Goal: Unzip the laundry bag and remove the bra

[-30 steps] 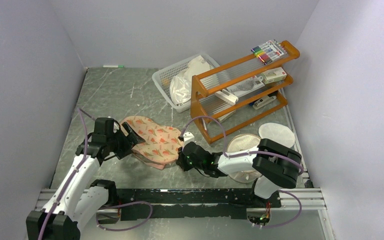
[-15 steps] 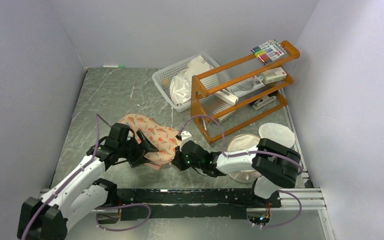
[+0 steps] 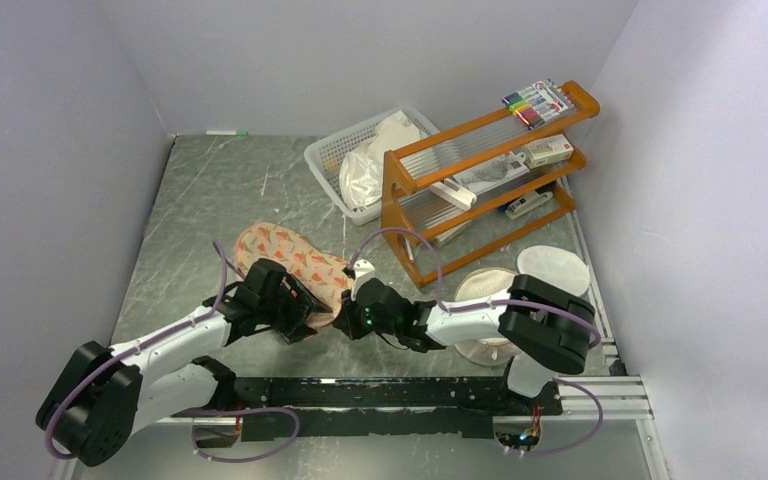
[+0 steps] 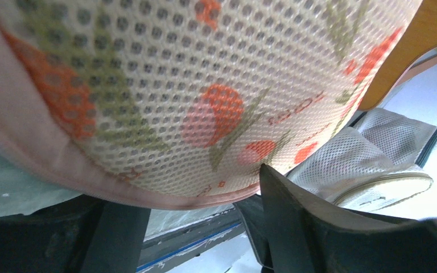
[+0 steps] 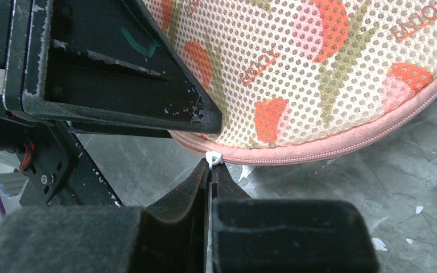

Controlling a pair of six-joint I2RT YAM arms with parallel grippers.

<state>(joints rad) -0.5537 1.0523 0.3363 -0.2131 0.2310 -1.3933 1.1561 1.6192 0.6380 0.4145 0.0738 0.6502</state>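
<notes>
The peach flower-print laundry bag (image 3: 285, 255) lies flat on the table's middle left. My right gripper (image 3: 345, 320) is at the bag's near right edge. In the right wrist view it (image 5: 210, 166) is shut on the small white zip pull (image 5: 212, 157) at the pink zip rim (image 5: 341, 142). My left gripper (image 3: 300, 305) is at the bag's near edge, close to the right gripper. In the left wrist view its jaws (image 4: 192, 199) stand wide apart, with the bag (image 4: 205, 85) and its pink rim across the fingertips. The bra is hidden.
A white round mesh drum (image 3: 485, 290) and a white round lid (image 3: 552, 268) lie behind the right arm. An orange wooden rack (image 3: 480, 160) and a white basket (image 3: 325, 160) with plastic bags stand behind. A black rail (image 3: 380, 392) runs along the near edge.
My left gripper has swung right along the bag's near edge, up to the right gripper. The right gripper has shifted a little left, and the bag's near side has moved with it.
</notes>
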